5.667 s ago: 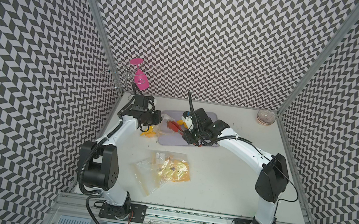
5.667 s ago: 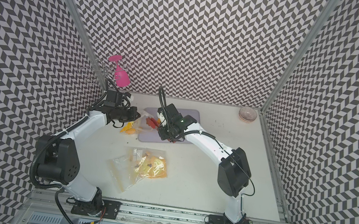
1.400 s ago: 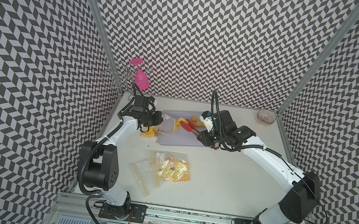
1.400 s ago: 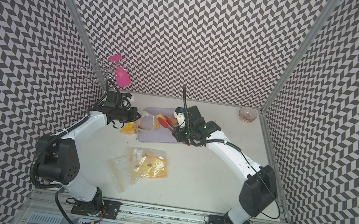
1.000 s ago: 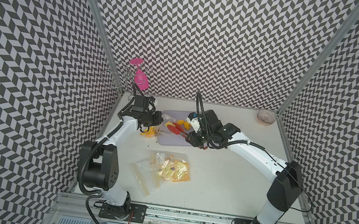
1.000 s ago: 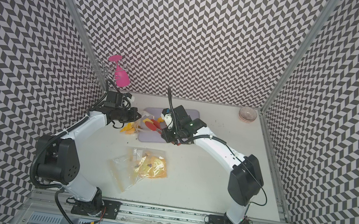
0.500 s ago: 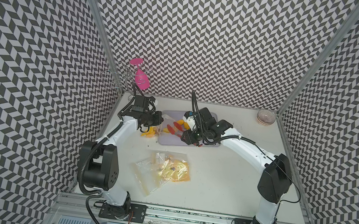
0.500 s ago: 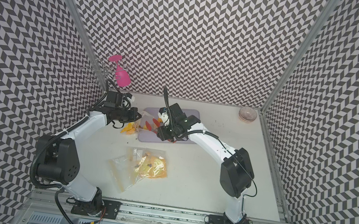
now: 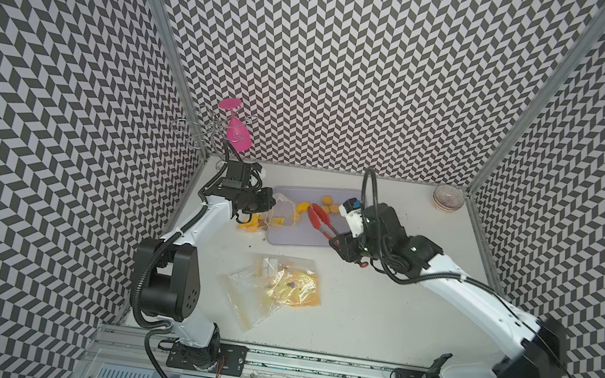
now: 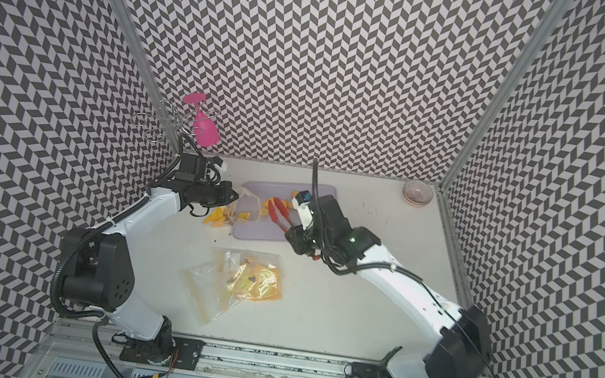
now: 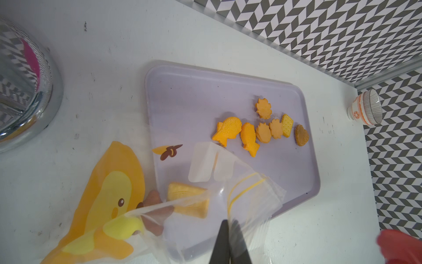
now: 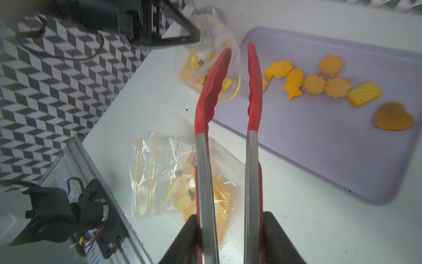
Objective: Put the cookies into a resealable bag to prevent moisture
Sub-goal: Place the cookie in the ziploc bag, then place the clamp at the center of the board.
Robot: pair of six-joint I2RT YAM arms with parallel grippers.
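The left gripper is pinched together on the clear upper lip of the resealable bag, lifting its mouth over the left end of the tray. The printed lower part of the bag lies on the table just off that end of the tray. At least one pale rectangular cookie shows inside it.

The right gripper is clamped on the steel handles of the red tongs. Their red tips stand apart just above the tray, close to the bag's mouth.

Beyond the tips, the loose cookies lie in a ragged row on the tray: two fish, three scalloped pieces, a yellow rectangle and a browner heart at the end farthest from the bag.

In both top views the tray sits a little short of the far edge of the table, left of the middle. A second bag with yellow print lies flat nearer the front edge, partly over another clear one. A bowl stands in the far right corner, and a pink glass hangs on a wire rack at the far left corner.
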